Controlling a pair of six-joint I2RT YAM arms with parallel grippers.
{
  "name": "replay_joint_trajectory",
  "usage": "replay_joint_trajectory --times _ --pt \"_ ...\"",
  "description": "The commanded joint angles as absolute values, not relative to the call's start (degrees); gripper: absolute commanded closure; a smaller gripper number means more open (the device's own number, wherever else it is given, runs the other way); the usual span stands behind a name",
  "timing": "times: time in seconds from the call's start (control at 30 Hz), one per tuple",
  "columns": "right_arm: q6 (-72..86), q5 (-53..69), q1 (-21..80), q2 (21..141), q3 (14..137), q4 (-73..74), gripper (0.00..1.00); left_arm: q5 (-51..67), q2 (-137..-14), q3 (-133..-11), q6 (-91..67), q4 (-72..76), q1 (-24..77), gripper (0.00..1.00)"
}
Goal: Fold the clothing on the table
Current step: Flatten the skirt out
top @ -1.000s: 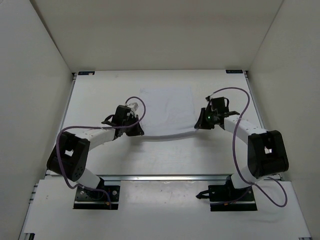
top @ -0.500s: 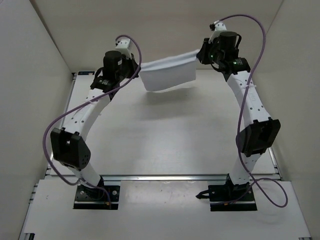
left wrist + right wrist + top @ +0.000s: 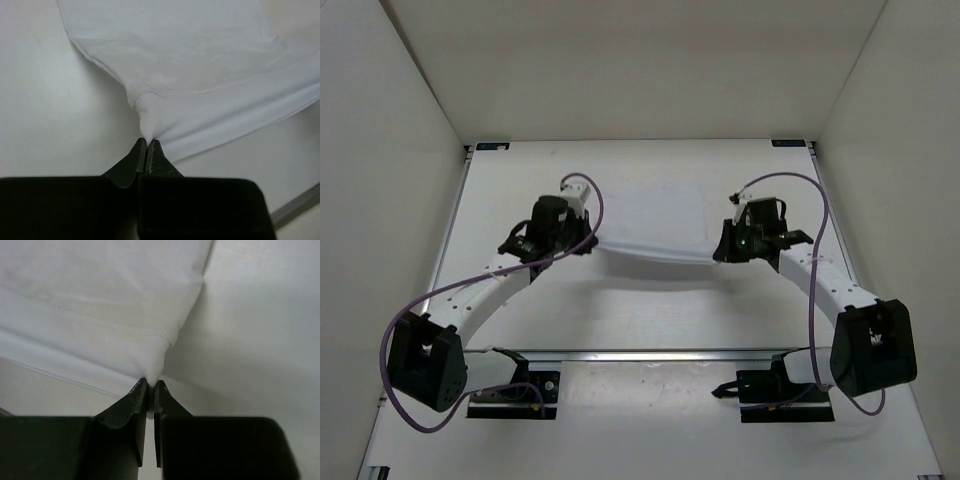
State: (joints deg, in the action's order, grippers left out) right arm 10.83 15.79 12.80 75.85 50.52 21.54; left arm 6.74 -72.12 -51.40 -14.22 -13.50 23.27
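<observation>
off-white walls [image 3: 620,70] box in the white table [image 3: 510,190]; the clothing [image 3: 652,215] lies mid-table toward the far side, its near edge raised and sagging from corner to corner. the left gripper [image 3: 146,150] is pinched tight on one near corner; the right gripper [image 3: 150,388] is clamped on the other — fabric bunches at each tip. it looks thin, light and limp, likely to droop and slip; corners and hems seem the surest holds.

Left end effector [image 3: 146,144] and right end effector [image 3: 150,384] are pinched closed.
</observation>
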Motion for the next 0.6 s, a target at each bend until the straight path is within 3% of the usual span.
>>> replay_joint_trajectory --times 0.0,0.13,0.27,0.37,0.47,0.57 --pt "13.7 13.6 12.9 68.7 46.2 18.1 1.00 4.0 -63.9 -44.7 -16.6 -16.9 24.2 1.00" --pt "13.0 18.0 11.1 74.2 51.5 17.9 1.00 8.5 -64.7 -42.0 -20.6 -14.4 21.8 1.00" --pt "9.1 17.8 9.9 85.1 64.7 19.2 1.00 8.0 -75.3 -51.5 -16.9 -13.5 20.2 1.00" --pt "6.3 18.5 8.9 93.7 81.0 22.6 1.00 8.9 -85.6 -69.4 -14.7 -16.1 18.0 1.00" --pt "5.1 19.1 7.9 102.9 109.1 30.6 1.00 9.8 -93.7 -88.3 -13.5 -20.8 17.0 1.00" --pt "5.8 18.7 7.0 103.9 117.6 31.0 1.00 6.2 -95.7 -101.8 -10.3 -24.8 17.9 1.00"
